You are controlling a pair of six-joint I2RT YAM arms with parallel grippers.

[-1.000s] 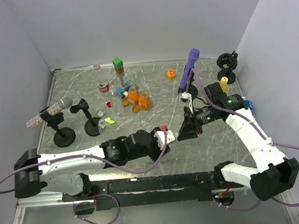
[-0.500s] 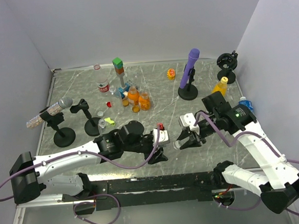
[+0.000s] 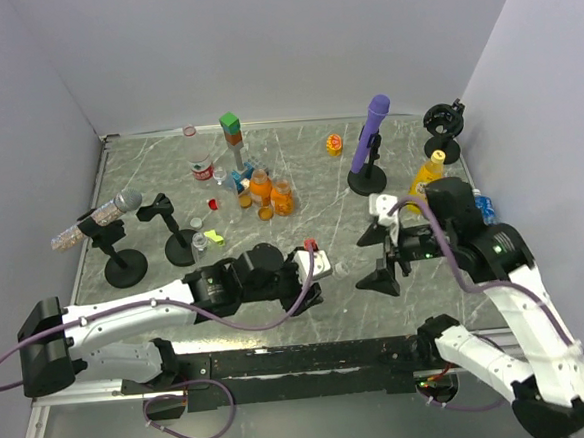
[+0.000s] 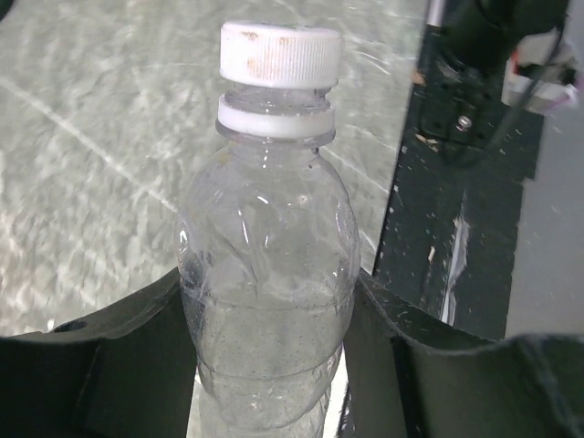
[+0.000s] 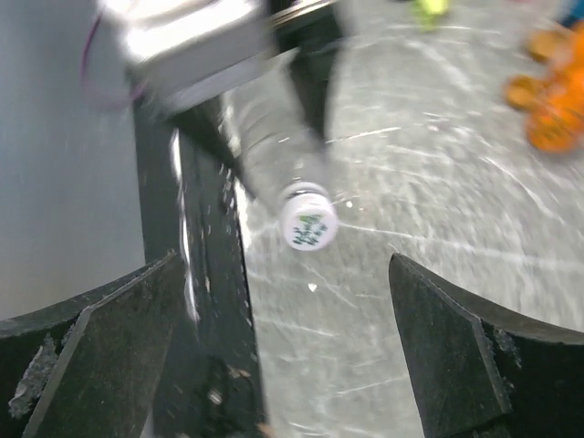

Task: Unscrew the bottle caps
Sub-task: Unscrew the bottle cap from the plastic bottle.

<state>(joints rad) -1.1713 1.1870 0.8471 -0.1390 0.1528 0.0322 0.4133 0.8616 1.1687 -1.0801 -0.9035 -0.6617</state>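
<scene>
Left wrist view shows the left gripper (image 4: 265, 342) pinching the clear bottle (image 4: 266, 237) by its body, white cap (image 4: 281, 55) on; the right gripper (image 5: 274, 356) is spread wide, facing the cap but apart from it; closing off-centre could glance off it or twist the thin bottle loose

My gripper (image 5: 285, 274) is spread wide, its 2 fingers (image 5: 447, 365) gripping nothing. Just beyond the gap a white cap (image 5: 308, 222) faces me, sitting on a tilted, blurred clear bottle (image 5: 274, 146). Orange bottles (image 5: 547, 119) stand well to the cap's upper right on the marbled table (image 5: 411, 210).
</scene>
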